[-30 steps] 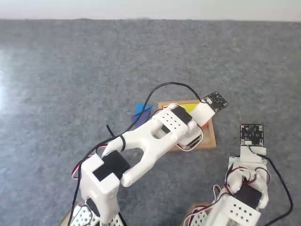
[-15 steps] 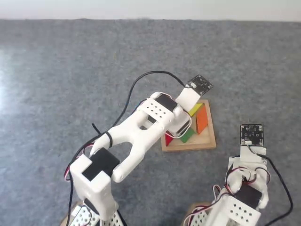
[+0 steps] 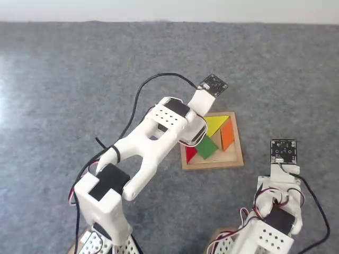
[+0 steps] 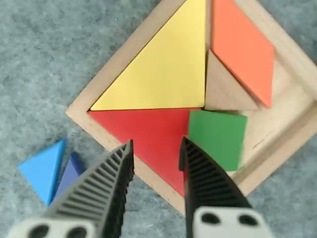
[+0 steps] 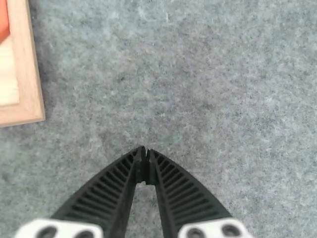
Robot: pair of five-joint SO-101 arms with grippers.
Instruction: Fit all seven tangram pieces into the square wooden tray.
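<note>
You have a grey carpeted table (image 3: 63,79). The left arm (image 3: 159,143) stretches across it and, in the high view, covers the left part of the square wooden tray (image 3: 212,163). The tray lies right of centre, between the two arms. The right arm (image 3: 275,211) sits at the near right edge. Print on the camera boards (image 3: 213,84) is too small to read.

Your left wrist view shows what the arm hides from above. The left gripper (image 4: 156,144) hangs spread and empty over the red triangle (image 4: 148,131). A blue triangle (image 4: 43,168) and a darker blue piece (image 4: 69,173) lie together on the carpet, just outside the tray corner (image 4: 129,54) where yellow and red meet.

Inside the tray, the big yellow triangle (image 4: 163,69) and the red one meet edge to edge. Beside them are the orange parallelogram (image 4: 242,47), the green square (image 4: 218,139) and a small wood-coloured triangle (image 4: 223,89).

Your right gripper (image 5: 145,151) is pressed together over bare carpet, near the tray rim (image 5: 25,74).
</note>
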